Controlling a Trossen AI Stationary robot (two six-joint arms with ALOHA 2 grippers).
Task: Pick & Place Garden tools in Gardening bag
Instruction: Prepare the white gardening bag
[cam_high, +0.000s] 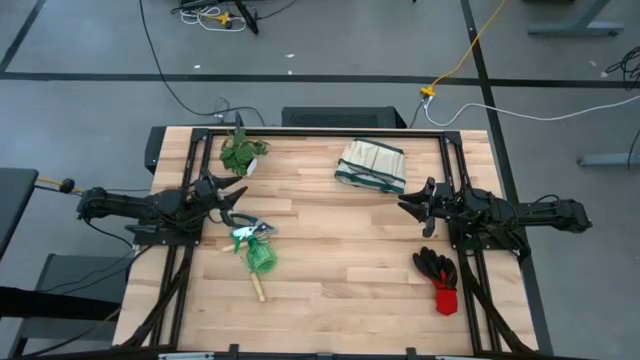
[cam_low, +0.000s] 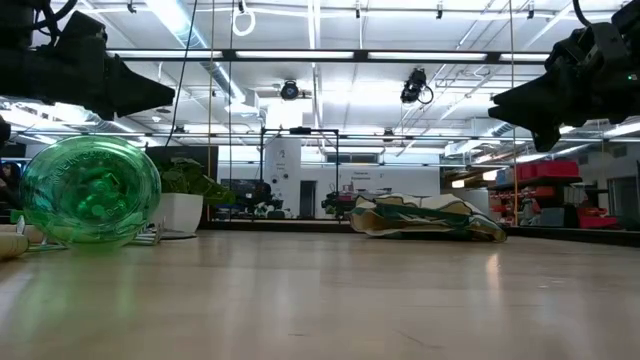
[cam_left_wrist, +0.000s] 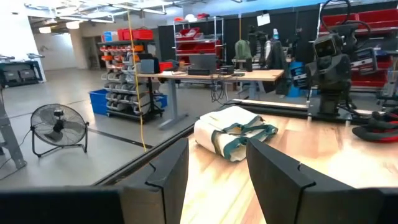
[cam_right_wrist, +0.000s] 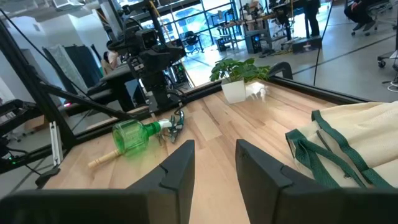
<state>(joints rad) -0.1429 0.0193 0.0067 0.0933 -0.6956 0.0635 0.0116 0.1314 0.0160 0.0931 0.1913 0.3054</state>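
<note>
Left gripper (cam_high: 238, 190) released, empty, 9 o'clock; right gripper (cam_high: 405, 207) released, empty, 3 o'clock. Gardening bag (cam_high: 371, 165) slumped flat, 1 o'clock; tools clustered, 7 o'clock. Risk: closed bag mouth blocks drop; round green bottle (cam_high: 261, 258) rolls when nudged.

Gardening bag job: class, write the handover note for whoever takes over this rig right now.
Left gripper: open, empty, raised at the table's left side.
Right gripper: open, empty, raised at the right side.
Gardening bag: lying slumped at the far centre, no tool seen in it.
Pruning shears, green item and wooden-handled tool: clustered front-left.
Gloves: front-right.
Potted plant: far left, leave it.
Done: nothing.
Left: everything.
</note>
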